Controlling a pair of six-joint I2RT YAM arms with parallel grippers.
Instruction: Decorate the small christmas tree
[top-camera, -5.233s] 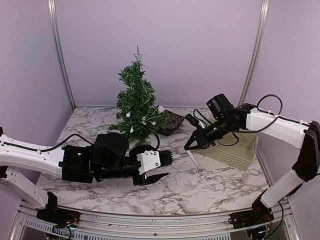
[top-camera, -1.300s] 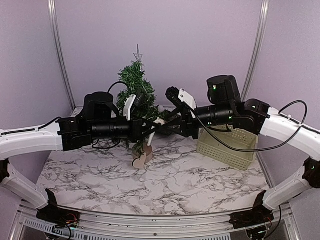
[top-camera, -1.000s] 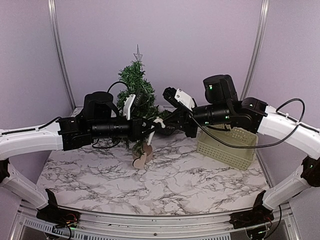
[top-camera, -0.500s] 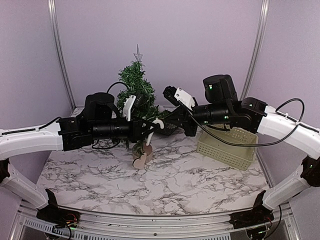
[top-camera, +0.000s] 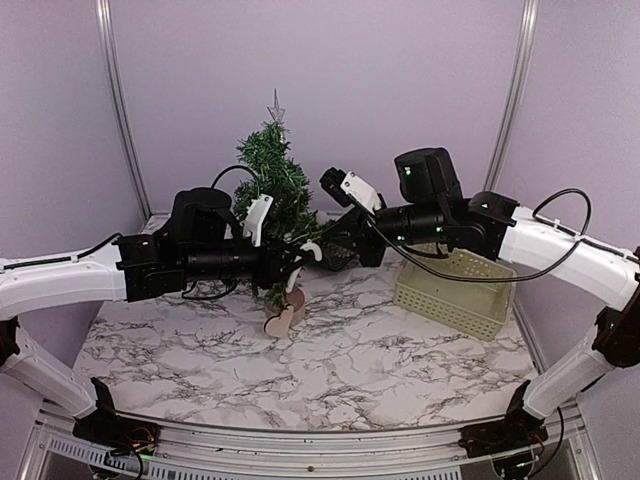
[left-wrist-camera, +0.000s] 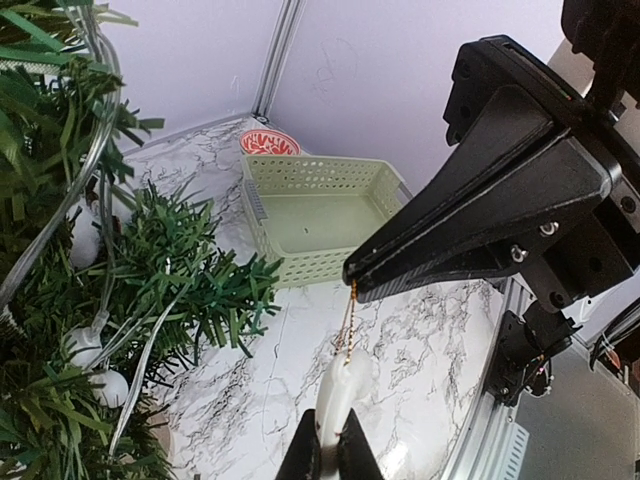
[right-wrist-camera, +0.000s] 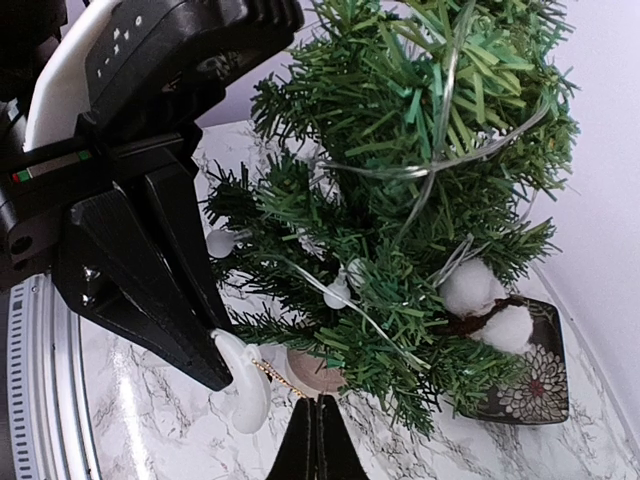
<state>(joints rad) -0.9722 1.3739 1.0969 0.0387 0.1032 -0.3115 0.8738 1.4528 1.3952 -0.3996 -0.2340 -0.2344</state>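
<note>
White plastic, cane-shaped, is what the left tool (left-wrist-camera: 328, 452) is clamped on: a white ornament (left-wrist-camera: 338, 392) pinched partway along its stem so that its top points up and away. From that top runs a gold thread (left-wrist-camera: 347, 318), and the right tool (right-wrist-camera: 318, 436) has its tips pressed together on the far end of it. The two tools meet nose to nose, seemingly to draw the thread taut and open into a loop that a branch tip can pass through; whether the loop is actually open is too fine to tell. Just behind them stands the tree (top-camera: 272, 180), toward the back of the bench (top-camera: 350, 385), left of centre, upright on its wooden base (top-camera: 283, 321), already wound with a string of lights (right-wrist-camera: 338, 292) and topped by a star (top-camera: 276, 105). Holding the ornament beside the lower branches puts it within a short reach of a hanging spot. A pale green basket (top-camera: 455, 292) sits to the right, and a dark patterned dish (right-wrist-camera: 528, 388) behind the tree.
</note>
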